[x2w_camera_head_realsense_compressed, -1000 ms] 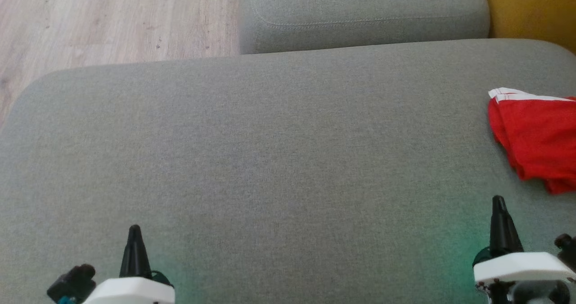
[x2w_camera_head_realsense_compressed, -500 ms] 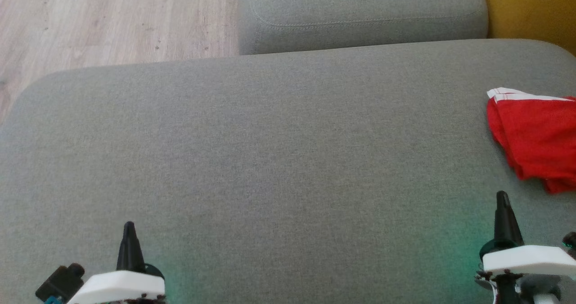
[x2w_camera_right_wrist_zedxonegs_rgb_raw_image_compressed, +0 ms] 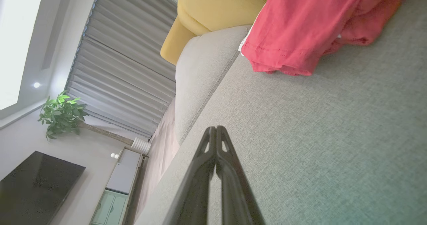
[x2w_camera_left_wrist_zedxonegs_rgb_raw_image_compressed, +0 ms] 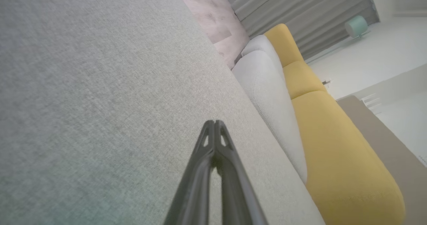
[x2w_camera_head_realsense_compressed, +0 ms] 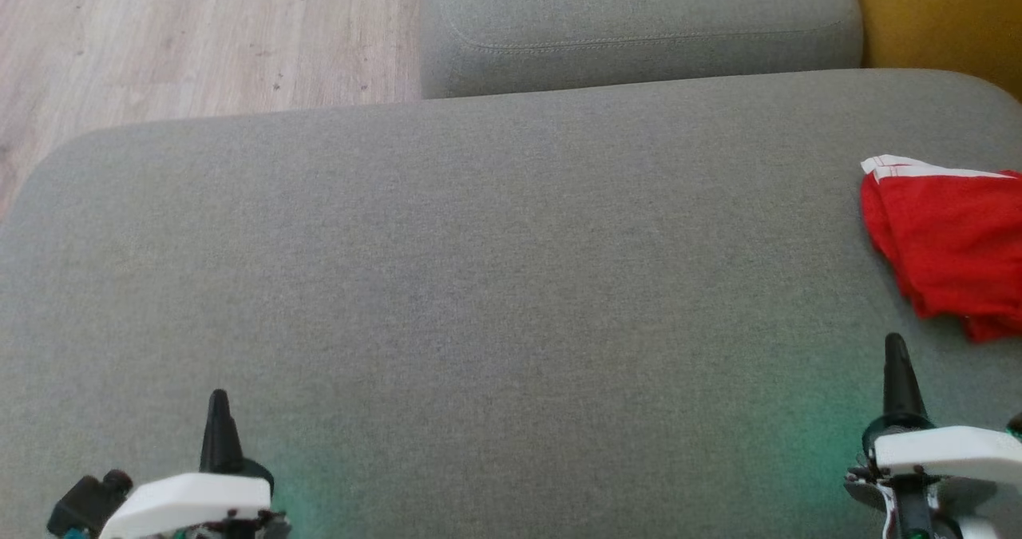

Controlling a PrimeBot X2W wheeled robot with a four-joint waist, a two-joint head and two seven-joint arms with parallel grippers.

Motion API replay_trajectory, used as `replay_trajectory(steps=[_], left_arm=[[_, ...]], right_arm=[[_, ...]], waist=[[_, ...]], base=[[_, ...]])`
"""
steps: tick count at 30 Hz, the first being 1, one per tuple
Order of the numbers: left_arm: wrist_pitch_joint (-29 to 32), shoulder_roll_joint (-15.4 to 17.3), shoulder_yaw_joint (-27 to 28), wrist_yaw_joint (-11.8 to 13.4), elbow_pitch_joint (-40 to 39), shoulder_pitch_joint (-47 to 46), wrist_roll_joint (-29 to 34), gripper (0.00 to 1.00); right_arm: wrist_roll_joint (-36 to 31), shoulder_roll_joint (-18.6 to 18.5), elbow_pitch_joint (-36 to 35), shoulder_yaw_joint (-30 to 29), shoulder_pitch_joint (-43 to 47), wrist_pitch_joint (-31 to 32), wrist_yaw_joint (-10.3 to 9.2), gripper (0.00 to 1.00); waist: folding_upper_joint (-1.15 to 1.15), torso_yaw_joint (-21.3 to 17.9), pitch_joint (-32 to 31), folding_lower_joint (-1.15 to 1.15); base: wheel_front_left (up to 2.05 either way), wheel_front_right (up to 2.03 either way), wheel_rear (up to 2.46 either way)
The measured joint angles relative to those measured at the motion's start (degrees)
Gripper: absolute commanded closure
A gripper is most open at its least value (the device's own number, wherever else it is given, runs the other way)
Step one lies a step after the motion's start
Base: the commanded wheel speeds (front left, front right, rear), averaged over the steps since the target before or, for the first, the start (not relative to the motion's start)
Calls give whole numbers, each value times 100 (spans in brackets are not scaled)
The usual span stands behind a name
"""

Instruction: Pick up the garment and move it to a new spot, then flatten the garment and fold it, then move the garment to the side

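Observation:
The garment [x2w_camera_head_realsense_compressed: 954, 239] is red with a white band, folded in a small stack at the right edge of the grey sofa seat [x2w_camera_head_realsense_compressed: 479, 283] in the head view; the right wrist view has the garment [x2w_camera_right_wrist_zedxonegs_rgb_raw_image_compressed: 300, 28] at its top. My right gripper [x2w_camera_head_realsense_compressed: 894, 347] is shut and empty, a short way in front of the garment, apart from it. Its fingertips [x2w_camera_right_wrist_zedxonegs_rgb_raw_image_compressed: 216, 129] meet above bare fabric. At the lower left, my left gripper [x2w_camera_head_realsense_compressed: 218, 402] is shut and empty too, far from the garment. In the left wrist view the left gripper [x2w_camera_left_wrist_zedxonegs_rgb_raw_image_compressed: 214, 122] hangs over plain grey cushion.
A grey back cushion [x2w_camera_head_realsense_compressed: 639, 24] runs along the far side of the seat, with a yellow cushion [x2w_camera_head_realsense_compressed: 942, 12] to its right. Wooden floor [x2w_camera_head_realsense_compressed: 184, 36] lies past the seat's far left edge.
Both grippers have slid slightly outward and higher in the head view, the left to the left and the right to the right. The garment has stayed where it was.

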Motion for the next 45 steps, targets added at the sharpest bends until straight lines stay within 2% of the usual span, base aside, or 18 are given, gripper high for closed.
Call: replay_trajectory(steps=[45], left_arm=[[755, -15, 405, -254, -122, -375, -3111, 100]], right_arm=[[3333, 0, 60, -163, -444, 716, 0, 100]], waist=[[0, -77, -42, 0]], base=[[0, 0, 0]])
